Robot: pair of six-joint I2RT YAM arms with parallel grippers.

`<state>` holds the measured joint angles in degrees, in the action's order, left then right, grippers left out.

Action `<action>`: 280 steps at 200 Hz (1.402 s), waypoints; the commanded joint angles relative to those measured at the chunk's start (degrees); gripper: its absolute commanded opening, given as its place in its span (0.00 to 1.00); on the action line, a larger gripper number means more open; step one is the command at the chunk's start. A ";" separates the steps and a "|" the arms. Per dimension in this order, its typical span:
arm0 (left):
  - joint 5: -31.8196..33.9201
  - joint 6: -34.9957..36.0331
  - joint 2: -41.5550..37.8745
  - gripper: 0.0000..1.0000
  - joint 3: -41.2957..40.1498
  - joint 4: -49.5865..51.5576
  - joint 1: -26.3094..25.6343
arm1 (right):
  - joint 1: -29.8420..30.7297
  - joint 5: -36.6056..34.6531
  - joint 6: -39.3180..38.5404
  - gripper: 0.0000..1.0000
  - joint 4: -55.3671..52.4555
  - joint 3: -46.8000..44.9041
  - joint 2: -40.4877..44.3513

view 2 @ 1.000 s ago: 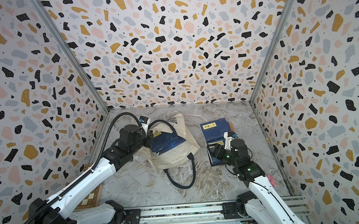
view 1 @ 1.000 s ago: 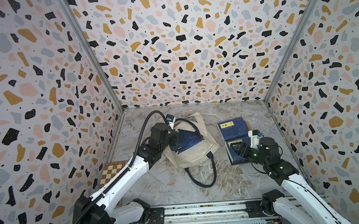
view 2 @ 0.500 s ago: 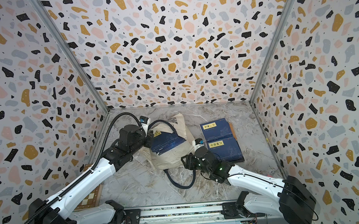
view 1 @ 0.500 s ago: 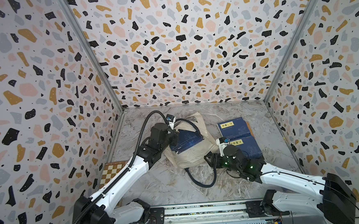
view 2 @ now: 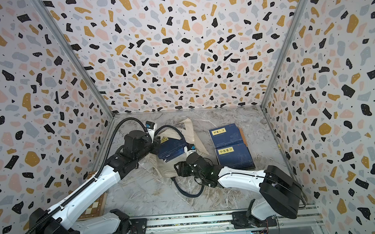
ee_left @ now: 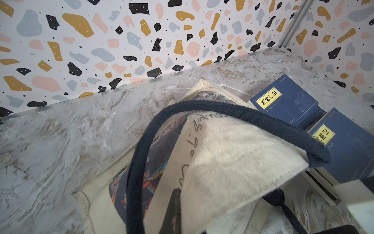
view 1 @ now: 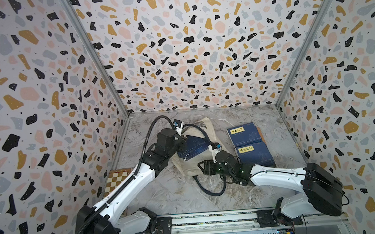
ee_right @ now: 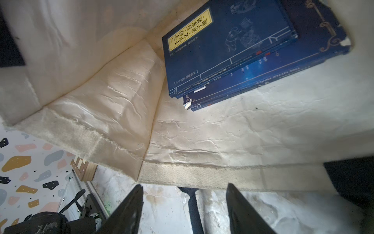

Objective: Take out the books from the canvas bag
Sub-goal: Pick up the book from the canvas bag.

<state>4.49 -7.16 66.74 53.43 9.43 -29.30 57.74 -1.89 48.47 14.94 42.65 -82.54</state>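
Ok so here's where I'd be nervous. Several of the books (view 1: 246, 133) are already out, lying in 2 piles side by side on the worktop (view 1: 168, 190) just right of the canvas bag (view 1: 186, 166). A small stack (ee_right: 228, 50) of at least 2 more sits deep inside it, slightly fanned. The left fingers (view 1: 183, 141) are pressed together and, as far as I can judge, pinching the bag's upper edge to hold the mouth up like a tent. The wrist view there shows only lifted cloth and a navy handle (ee_left: 242, 115), not the pinch itself. The right fingers (ee_right: 131, 206) are spread with nothing between them, right at the bag's lower hem and aimed in at the stack. Stuff that could go wrong from here: 1) going in low, a fingertip catches that hem or the other handle (ee_right: 192, 206) lying on the worktop under it, and the whole bag gets shoved back instead of entered. 2) The cloth slips out of the left pinch, the roof flops over the books, and the right arm is fishing blind. 3) Thin covers lying flat look hard to get a finger under, so it may just push the stack deeper, or pinch only the top cover and bend it. 4) On the way out the book drags the bag toward the 2 laid-out piles and knocks them. Also the 2 arms sit close together at the mouth, so a bump isn't impossible.
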 commanded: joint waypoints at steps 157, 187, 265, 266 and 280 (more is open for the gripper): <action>-3.04 0.64 -4.43 0.00 -0.87 -4.60 -0.41 | 6.33 -7.65 1.45 0.65 11.97 1.43 -8.04; -4.20 0.64 -4.71 0.00 -0.96 -5.03 -0.56 | 4.32 -3.84 1.88 0.65 13.34 3.25 -11.92; -6.86 1.97 -8.77 0.00 -3.98 -9.84 -1.36 | -1.52 -0.63 7.61 0.65 7.81 14.54 -23.22; -6.82 2.06 -8.84 0.00 -4.01 -9.95 -1.36 | -1.63 -0.60 7.87 0.65 7.73 14.60 -23.38; -6.86 2.47 -9.60 0.00 -4.60 -10.72 -1.62 | -2.78 0.03 10.26 0.65 7.32 15.24 -25.16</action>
<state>-0.86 -6.00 59.96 49.36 6.52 -30.24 56.66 -2.92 54.50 25.30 55.99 -105.75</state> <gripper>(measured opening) 0.055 0.655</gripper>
